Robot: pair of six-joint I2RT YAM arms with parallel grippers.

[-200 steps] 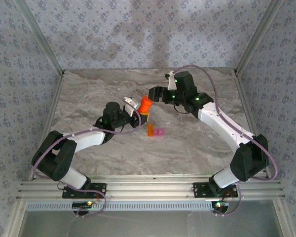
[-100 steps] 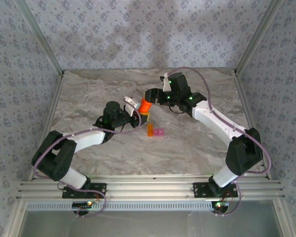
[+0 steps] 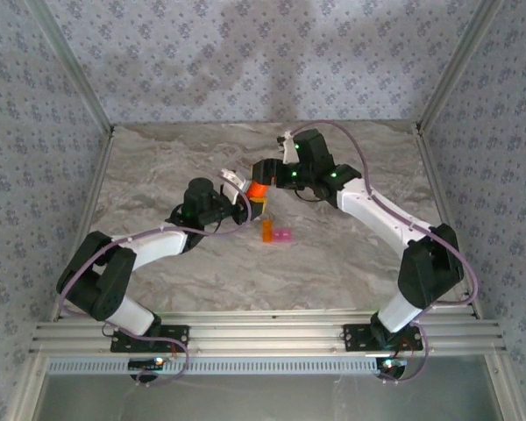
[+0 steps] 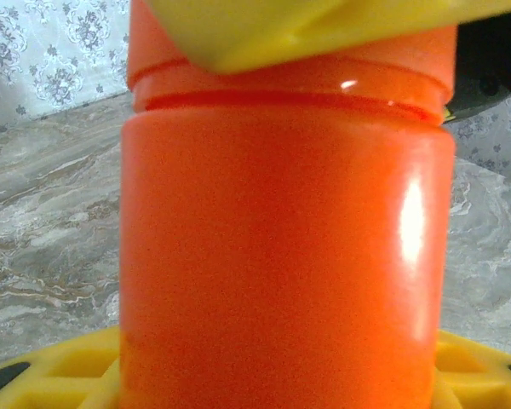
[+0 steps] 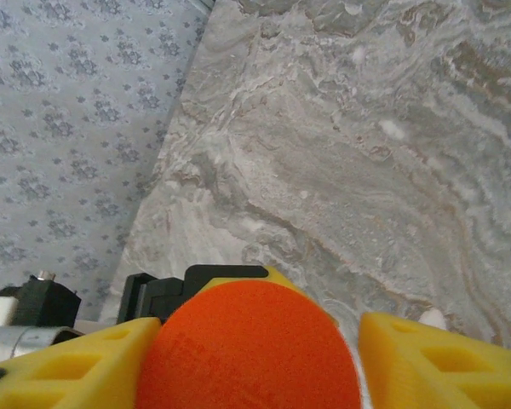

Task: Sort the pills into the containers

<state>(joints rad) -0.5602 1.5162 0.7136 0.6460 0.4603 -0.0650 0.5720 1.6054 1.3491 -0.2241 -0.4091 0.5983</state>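
two robot arms meet over an orange bottle point(image 3: 258, 190) near mid-surface, seen from the overhead cam. the left hand point(image 3: 252, 205) grips the bottle's body, which stands upright betw. its yellow fingers point(image 4: 55, 368). the right hand point(image 5: 255, 358) reaches in from the far right w/ one finger on each side of the bottle cap point(image 5: 249, 341). one finger looks to be against the cap, while a thin gap shows at the other, so can't tell if it's clamped. the containers point(image 3: 276, 233), joined orange and pink boxes, sit on the marbled surface point(image 3: 158, 175) just nearer the arm bases than the bottle, the orange one on the left, apart from both hands.
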